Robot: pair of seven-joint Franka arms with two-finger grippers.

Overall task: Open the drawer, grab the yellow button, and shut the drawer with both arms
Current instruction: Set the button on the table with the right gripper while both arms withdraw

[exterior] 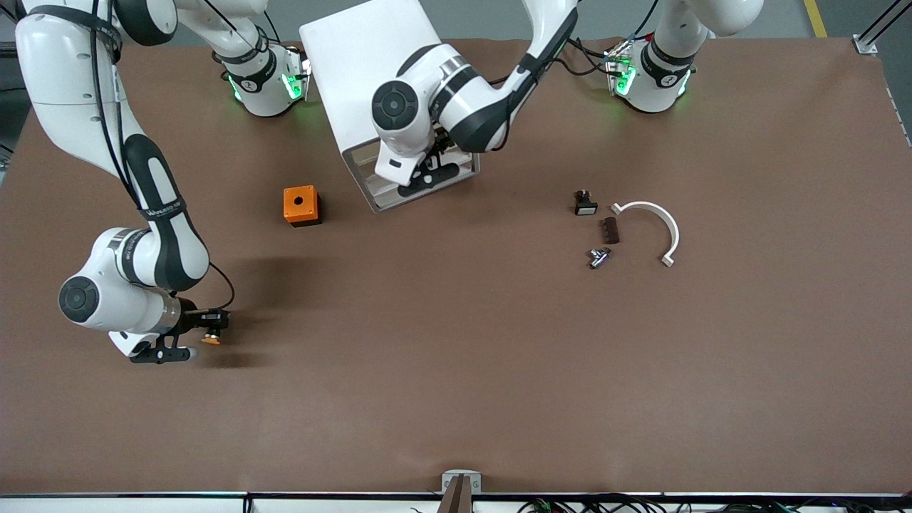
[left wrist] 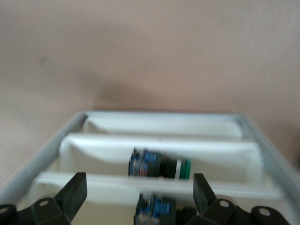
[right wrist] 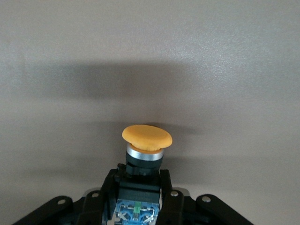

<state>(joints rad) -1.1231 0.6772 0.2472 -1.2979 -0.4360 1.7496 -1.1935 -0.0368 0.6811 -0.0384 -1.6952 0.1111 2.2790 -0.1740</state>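
Note:
My right gripper (exterior: 206,332) is shut on the button (exterior: 211,340) and holds it low over bare table at the right arm's end. In the right wrist view the button's orange cap (right wrist: 146,136) points away from the gripper (right wrist: 138,187), which clamps its black body. My left gripper (exterior: 427,174) is open at the front of the white cabinet (exterior: 370,64). In the left wrist view its fingers (left wrist: 75,192) are both over the nearest white drawer (left wrist: 154,185), not touching it. Blue and black parts lie in the drawers, one with a green cap (left wrist: 183,168).
An orange cube with a round hole (exterior: 301,205) stands beside the cabinet toward the right arm's end. Toward the left arm's end lie a small black piece with a white face (exterior: 585,204), a brown piece (exterior: 610,230), a metal piece (exterior: 598,257) and a white curved bracket (exterior: 659,221).

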